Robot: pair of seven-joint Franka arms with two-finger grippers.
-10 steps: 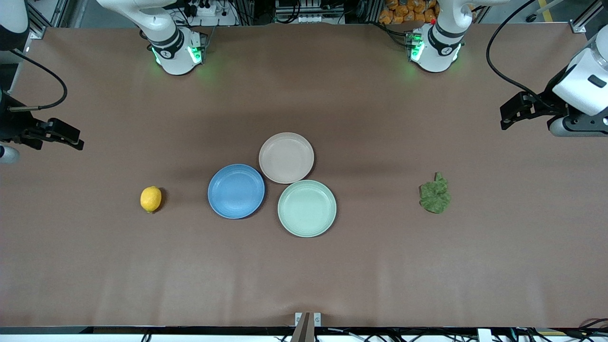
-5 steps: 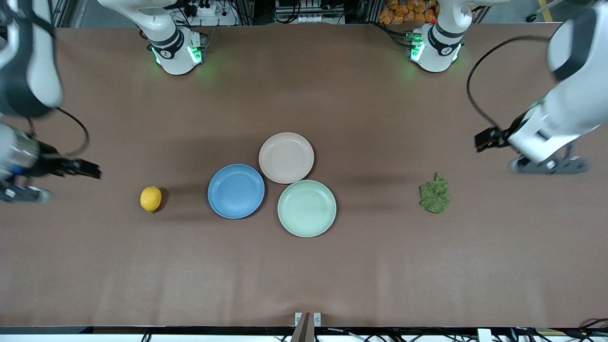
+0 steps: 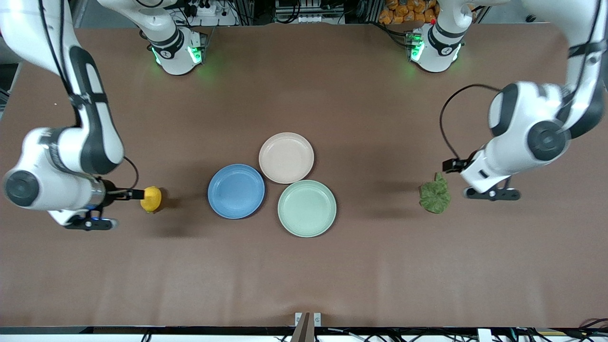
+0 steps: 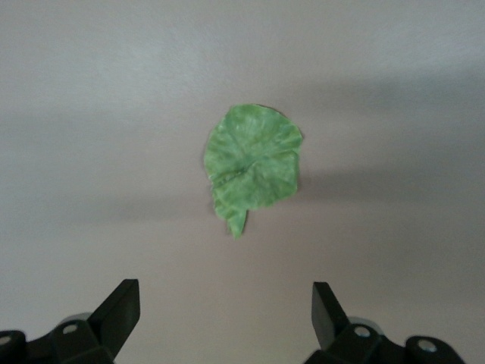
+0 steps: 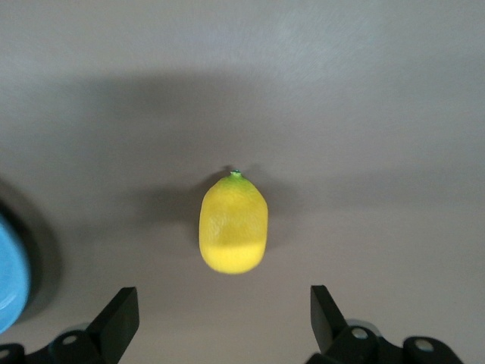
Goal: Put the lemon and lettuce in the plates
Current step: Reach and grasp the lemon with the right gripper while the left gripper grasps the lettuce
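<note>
— Lemon [image 3: 151, 199] and lettuce [image 3: 435, 194]: in the plates?
— Neither; blue plate [image 3: 236, 191] and beige plate [image 3: 286, 157] hold nothing (both items lie on the table [image 3: 304, 275]). Right gripper [image 5: 220, 318] gapes over the lemon, left gripper [image 4: 223, 315] over the lettuce.

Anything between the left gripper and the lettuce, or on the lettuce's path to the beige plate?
Nothing visible. The left gripper hangs open above the lettuce with only bare table between. From the lettuce toward the beige-pink plate the table is bare; the mint-green plate sits nearer the front camera, beside that line.
</note>
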